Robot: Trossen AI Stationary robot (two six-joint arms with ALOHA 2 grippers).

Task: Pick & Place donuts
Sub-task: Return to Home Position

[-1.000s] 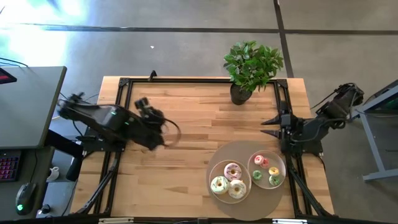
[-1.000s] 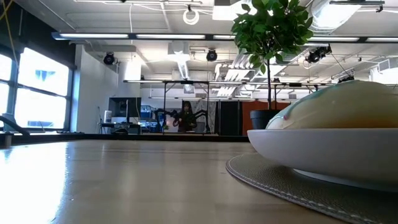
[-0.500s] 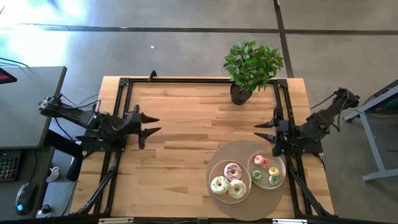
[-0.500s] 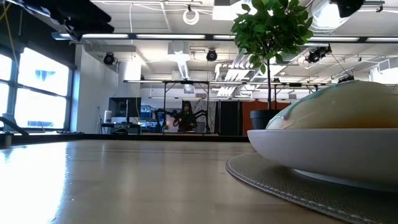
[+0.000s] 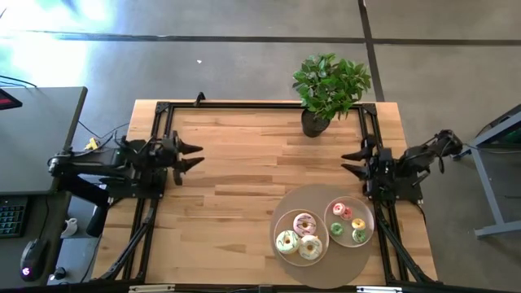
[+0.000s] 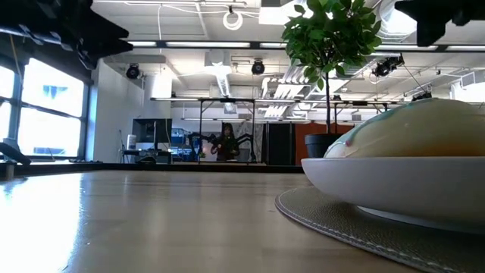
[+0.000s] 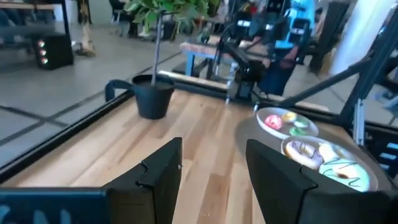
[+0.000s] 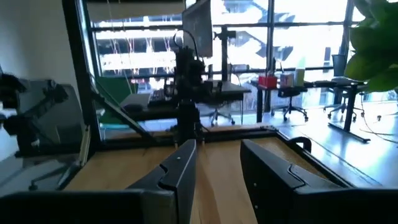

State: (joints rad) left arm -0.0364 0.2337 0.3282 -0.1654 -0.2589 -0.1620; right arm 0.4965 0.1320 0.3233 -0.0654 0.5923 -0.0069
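Observation:
Several donuts lie on two round beige plates on a grey mat at the table's near right. The larger plate (image 5: 279, 225) carries three big donuts: pink (image 5: 304, 222), green-white (image 5: 287, 241) and white-yellow (image 5: 310, 247). The smaller plate (image 5: 369, 216) carries small pink (image 5: 341, 211), red (image 5: 356, 223) and green (image 5: 336, 229) donuts. The left wrist view shows both plates (image 7: 271, 129) (image 7: 323, 167) far ahead. My left gripper (image 5: 194, 155) (image 7: 214, 180) is open at the table's left edge and points right. My right gripper (image 5: 350, 162) (image 8: 221, 180) is open at the right edge, on the far side of the plates, and points left.
A potted plant (image 5: 328, 89) (image 7: 152, 99) stands at the far edge, right of centre. Black frame rails (image 5: 260, 104) run along the table's far, left and right sides. In the low view the near plate (image 6: 394, 186) and the mat (image 6: 341, 220) fill the right side. Bare wood lies between the grippers.
My left arm has swung back from the table's left-middle toward the left edge and settled level, its gripper pointing right and a little nearer the far edge. My right arm has folded lower at the right edge; its gripper has stayed about where it was.

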